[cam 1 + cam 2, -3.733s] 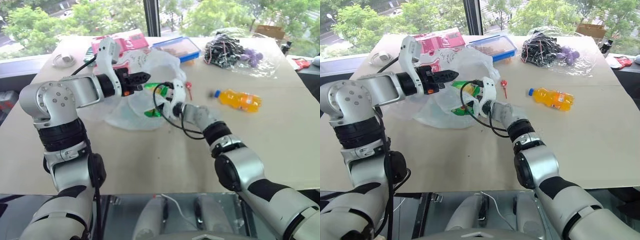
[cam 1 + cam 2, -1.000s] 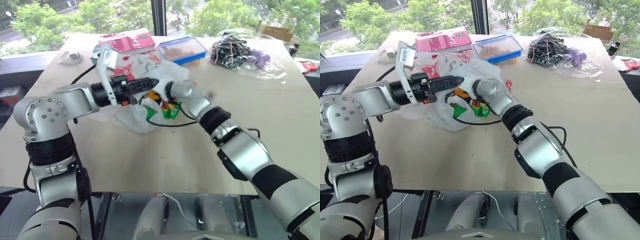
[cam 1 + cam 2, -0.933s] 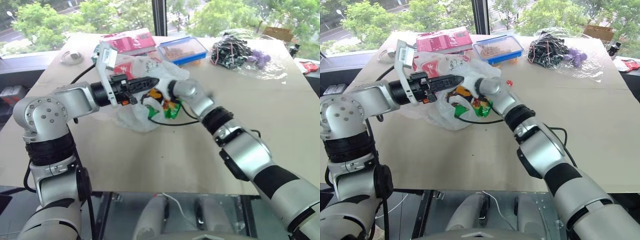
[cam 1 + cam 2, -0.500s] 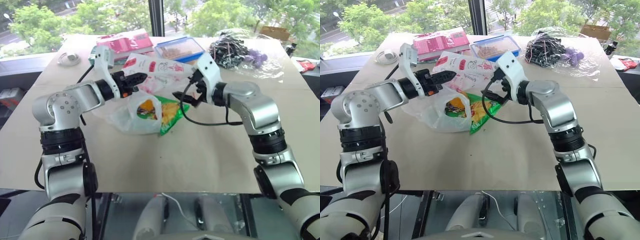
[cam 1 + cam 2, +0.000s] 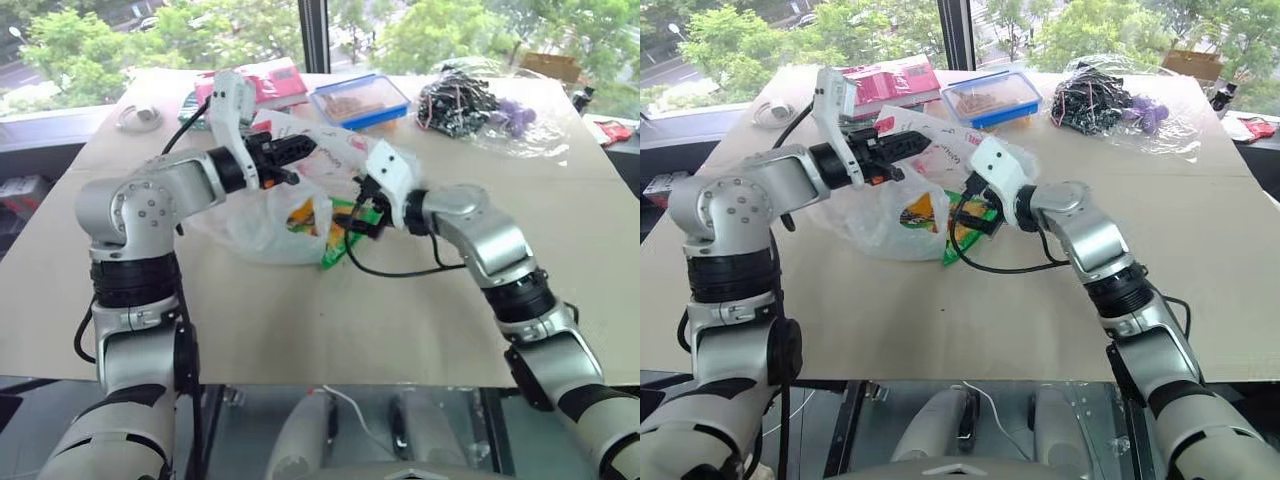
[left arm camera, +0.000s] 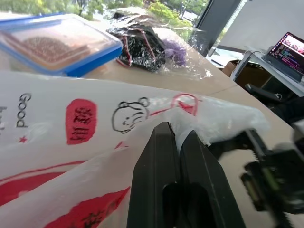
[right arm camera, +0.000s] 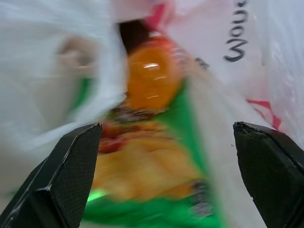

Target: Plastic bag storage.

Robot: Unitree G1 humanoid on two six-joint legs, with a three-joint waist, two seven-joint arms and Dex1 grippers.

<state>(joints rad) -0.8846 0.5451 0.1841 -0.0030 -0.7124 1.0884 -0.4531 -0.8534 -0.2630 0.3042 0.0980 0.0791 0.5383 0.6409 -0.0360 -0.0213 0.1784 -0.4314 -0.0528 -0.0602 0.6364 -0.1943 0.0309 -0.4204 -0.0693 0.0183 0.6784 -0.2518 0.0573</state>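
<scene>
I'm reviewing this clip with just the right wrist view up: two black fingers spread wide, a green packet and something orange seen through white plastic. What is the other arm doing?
Observer: The left gripper is shut on the plastic bag, pinching its upper edge and holding it up above the table.
Operator: Is the right gripper gripping anything?
Observer: No. In the head views the right gripper is open at the bag's mouth, holding nothing.
Operator: Is that green packet fully inside the bag?
Observer: Not quite. The green snack packet has its lower corner poking out of the opening onto the table.
Operator: Anything else nearby?
Observer: A blue-lidded container and a clear bag of cords lie farther back.
</scene>
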